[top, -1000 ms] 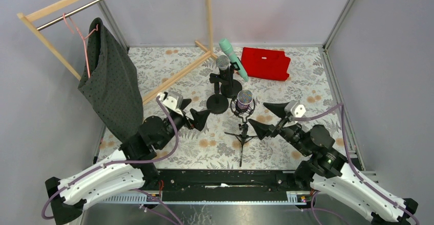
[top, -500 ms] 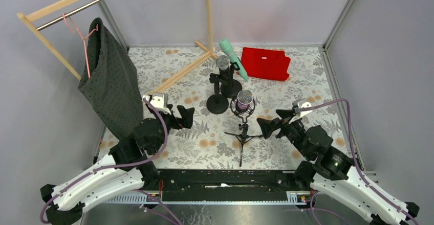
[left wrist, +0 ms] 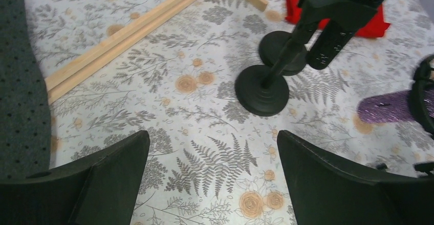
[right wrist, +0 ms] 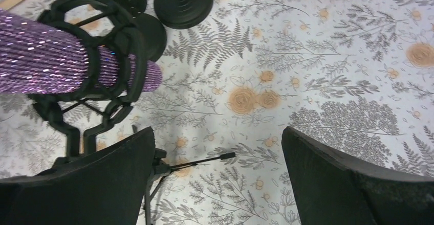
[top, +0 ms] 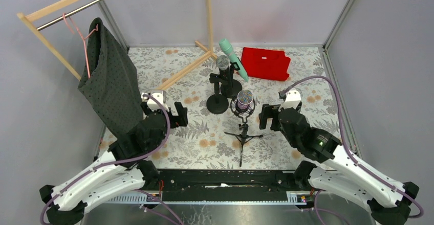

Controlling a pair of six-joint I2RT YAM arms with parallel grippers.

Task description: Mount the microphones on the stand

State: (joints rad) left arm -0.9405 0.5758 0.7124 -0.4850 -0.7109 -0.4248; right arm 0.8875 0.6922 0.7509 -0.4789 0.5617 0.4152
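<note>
A dark dotted garment (top: pixel 110 82) hangs from a pink hanger (top: pixel 85 56) on the metal rail (top: pixel 87 5) of a wooden clothes rack (top: pixel 179 75) at the left, whose base beams lie on the floral tablecloth (top: pixel 302 82), and a folded red cloth (top: pixel 265 63) lies near the back wall.

Grey walls (top: pixel 266 10), floral-print tabletop (top: pixel 204 143), a wooden rack (top: pixel 179 76) — holding perhaps a dotted skirt (top: pixel 110 82).
</note>
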